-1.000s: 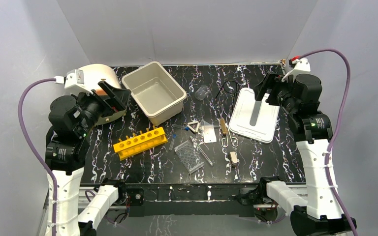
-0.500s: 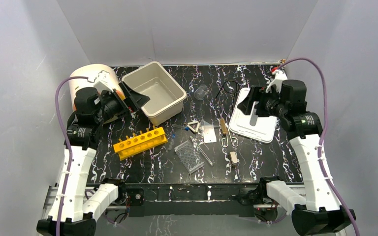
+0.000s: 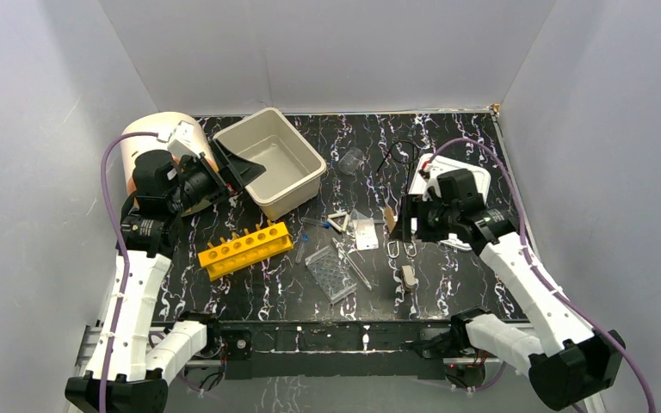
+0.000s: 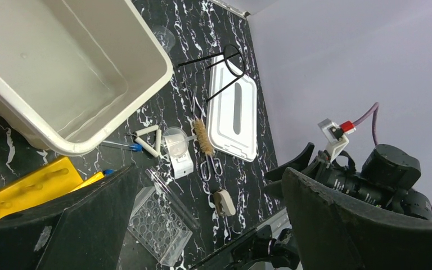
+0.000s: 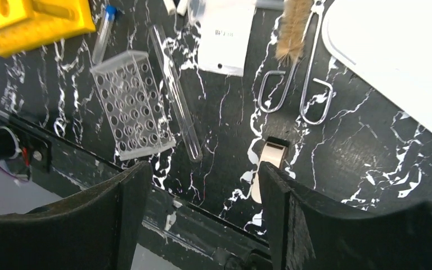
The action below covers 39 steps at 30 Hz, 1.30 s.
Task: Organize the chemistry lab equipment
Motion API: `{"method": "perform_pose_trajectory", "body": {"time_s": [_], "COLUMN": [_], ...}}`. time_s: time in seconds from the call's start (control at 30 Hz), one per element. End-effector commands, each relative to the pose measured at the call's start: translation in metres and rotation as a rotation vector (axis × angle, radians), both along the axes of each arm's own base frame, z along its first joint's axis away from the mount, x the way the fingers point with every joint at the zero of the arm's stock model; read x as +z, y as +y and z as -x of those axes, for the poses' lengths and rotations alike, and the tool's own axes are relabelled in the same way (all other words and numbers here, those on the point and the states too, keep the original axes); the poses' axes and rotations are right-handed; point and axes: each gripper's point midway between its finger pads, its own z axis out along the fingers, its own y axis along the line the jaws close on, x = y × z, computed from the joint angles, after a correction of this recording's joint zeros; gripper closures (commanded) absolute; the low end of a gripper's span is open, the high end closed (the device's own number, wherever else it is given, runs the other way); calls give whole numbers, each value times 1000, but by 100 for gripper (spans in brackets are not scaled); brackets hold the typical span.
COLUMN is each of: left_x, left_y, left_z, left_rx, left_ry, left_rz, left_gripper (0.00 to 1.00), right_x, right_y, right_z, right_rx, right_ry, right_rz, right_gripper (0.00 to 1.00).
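Grey walls (image 3: 327,52), black marbled tabletop (image 3: 465,275).

Left fingers (image 4: 337,219): spread wide with nothing between them, hanging over the near-left rim of the tub (image 3: 268,161). Can't tell if they touch it.
- Left wrist view: the tub is ahead on one side, and the yellow end of the rack (image 3: 246,249) sits just beside the finger on that same side.
- Well tray (image 3: 330,273) lies under the gap, near the tips.
- Further ahead through the gap are the triangle (image 3: 339,222), the brush (image 4: 205,140) and the lid (image 4: 233,112).
- Wire stand (image 4: 225,73) is at the lid's far end. Beaker (image 3: 353,161) is farthest out, near the tub's corner.

Right fingers (image 5: 90,225): also spread and holding nothing, well above the tabletop. The right arm crosses over the lid.
- Right wrist view: the clamp (image 5: 267,169) lies flat below the gap at the tips, in line with one finger's inner edge. It doesn't touch.
- The well tray is just ahead of the other finger, with the rod (image 5: 174,90) alongside it on the gap side.
- The metal tongs' handle loops are ahead of the clamp and the brush's bristle end is further out. A white card (image 5: 220,42) lies beside it, ahead of the gap.
- The lid is ahead and outboard of the clamp-side finger.
- The rack corner is far ahead, past the tray-side finger.

Everything named rests on the tabletop; nothing is in the tub.
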Motion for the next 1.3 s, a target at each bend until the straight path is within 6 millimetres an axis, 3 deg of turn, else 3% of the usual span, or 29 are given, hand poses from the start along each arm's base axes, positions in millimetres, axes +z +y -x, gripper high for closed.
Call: {"method": "perform_pose_trajectory", "body": {"time_s": [0.0,0.13,0.73,1.0,1.27], "left_x": [1,-7,-40,-44,-49], "left_y": [1,8,13,20,23], "left_z": [3,3,20,25,30], "left_rx": [-2,44,79,114,120], "left_ry": [-5,30,183,211,230], "left_rz": [0,-14,-20,-54,-77], "left_gripper": [2,2,2,2,2], "right_x": [-10,-26,-89,-108,-130], "right_y": [14,25,96,117,127], "right_z": [-3,-1,-2,-14,-4], "right_rx": [-5,16,169,176,223], "right_ry": [-20,2,14,-12,25], "right_rz": [48,96,320,384,358], "right_gripper": [23,35,37,39,44]}}
